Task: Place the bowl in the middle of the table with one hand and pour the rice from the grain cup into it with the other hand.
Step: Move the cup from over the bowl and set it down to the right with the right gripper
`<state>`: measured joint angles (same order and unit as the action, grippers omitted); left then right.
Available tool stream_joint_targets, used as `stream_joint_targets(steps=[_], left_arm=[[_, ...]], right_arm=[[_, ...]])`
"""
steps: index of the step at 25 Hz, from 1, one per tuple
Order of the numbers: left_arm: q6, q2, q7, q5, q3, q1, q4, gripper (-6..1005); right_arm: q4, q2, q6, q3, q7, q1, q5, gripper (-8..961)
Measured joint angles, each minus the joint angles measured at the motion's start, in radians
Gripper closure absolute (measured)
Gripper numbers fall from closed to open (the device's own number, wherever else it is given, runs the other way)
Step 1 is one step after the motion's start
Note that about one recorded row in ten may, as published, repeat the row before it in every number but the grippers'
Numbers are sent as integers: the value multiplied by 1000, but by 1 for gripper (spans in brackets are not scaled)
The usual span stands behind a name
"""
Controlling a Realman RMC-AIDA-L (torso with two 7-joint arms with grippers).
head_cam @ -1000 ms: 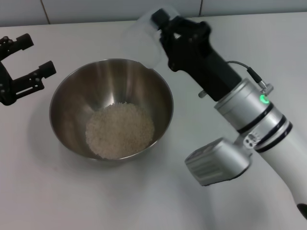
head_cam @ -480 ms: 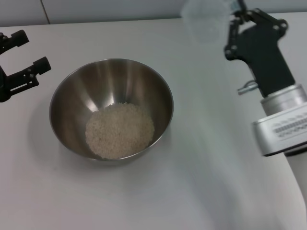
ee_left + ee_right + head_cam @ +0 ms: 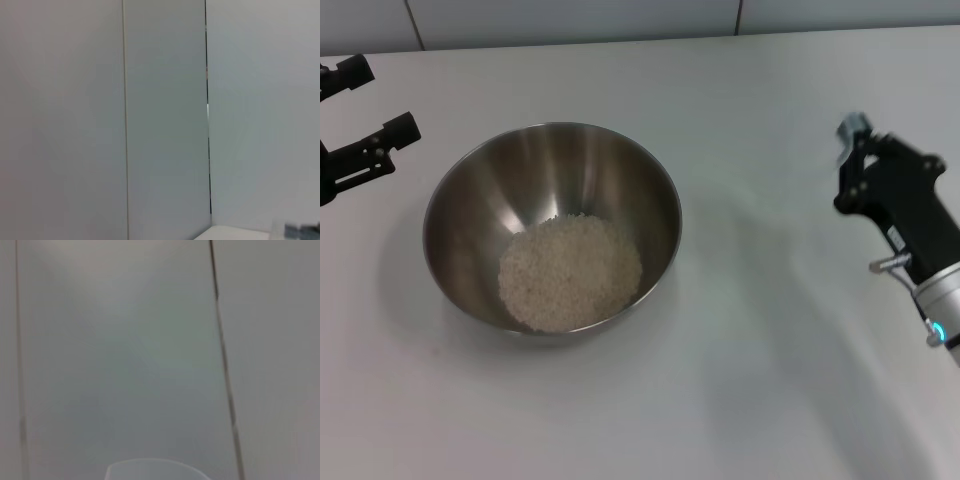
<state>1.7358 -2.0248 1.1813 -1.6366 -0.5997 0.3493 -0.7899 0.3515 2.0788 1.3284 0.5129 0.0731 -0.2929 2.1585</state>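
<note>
The steel bowl (image 3: 480,190) stands in the middle of the table (image 3: 740,380), upright, with a mound of rice (image 3: 570,270) in its bottom. My right gripper (image 3: 854,145) is out at the right, well away from the bowl, and holds the clear grain cup. In the head view the cup barely shows against the pale table. Its rim shows in the right wrist view (image 3: 155,467), and no rice can be seen in it. My left gripper (image 3: 372,100) is open and empty at the far left edge, apart from the bowl.
A pale tiled wall (image 3: 570,20) runs along the table's back edge; both wrist views face it. Bare tabletop lies between the bowl and the right gripper and in front of the bowl.
My right arm swung the cup away from the bowl's far rim, out to the right and down toward the table. My left gripper drew back slightly to the left. The bowl stayed put.
</note>
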Motion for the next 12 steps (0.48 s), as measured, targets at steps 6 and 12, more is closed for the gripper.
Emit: stream_joint_targets(steps=[6,12], left_arm=[[0,-3,0,0,0,2,1,184],[0,-8,0,0,0,-2,0,183]], right_arm=[[-127,1,-73,-60,214,-31,0,934],[-138,0,-184,-53,229,-70,-6,934]])
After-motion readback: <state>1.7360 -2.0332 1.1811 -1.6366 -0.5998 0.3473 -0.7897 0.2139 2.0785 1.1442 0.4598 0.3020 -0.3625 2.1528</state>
